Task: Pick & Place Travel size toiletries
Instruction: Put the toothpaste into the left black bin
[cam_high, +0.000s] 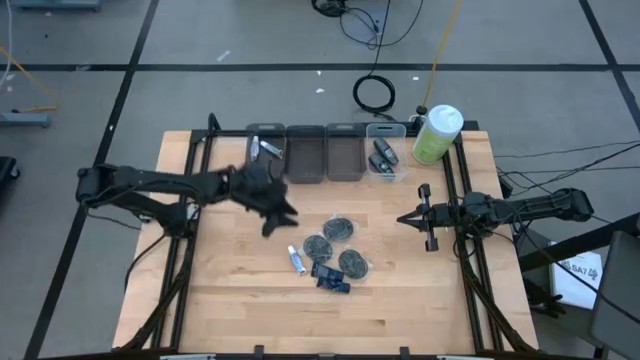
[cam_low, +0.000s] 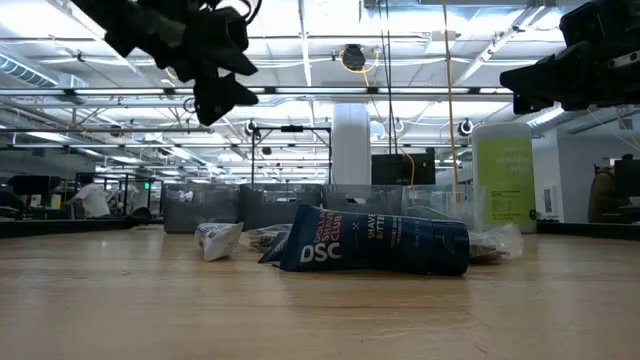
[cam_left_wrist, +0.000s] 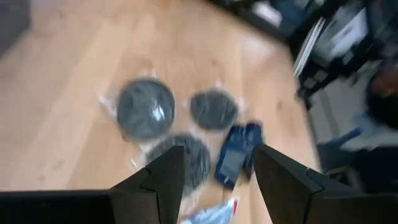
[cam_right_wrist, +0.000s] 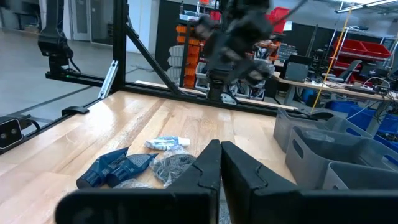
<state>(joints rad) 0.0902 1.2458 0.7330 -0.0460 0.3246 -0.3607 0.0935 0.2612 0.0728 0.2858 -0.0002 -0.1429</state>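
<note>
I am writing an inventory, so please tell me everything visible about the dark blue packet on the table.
The dark blue packet lies flat on the wooden table, nearest the front edge of the pile. It looks like soft, crinkled plastic with white "DSC" lettering. A small white-and-blue tube lies close beside it, and bagged grey discs lie just behind. No tool touches it.

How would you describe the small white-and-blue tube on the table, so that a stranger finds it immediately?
Start from the row of grey bins at the far edge of the wooden table, then come toward the near side to the cluster of small packets in the middle. The tube lies at the cluster's left edge, beside the dark discs and the dark blue packets. It is the only white, elongated item there.
</note>
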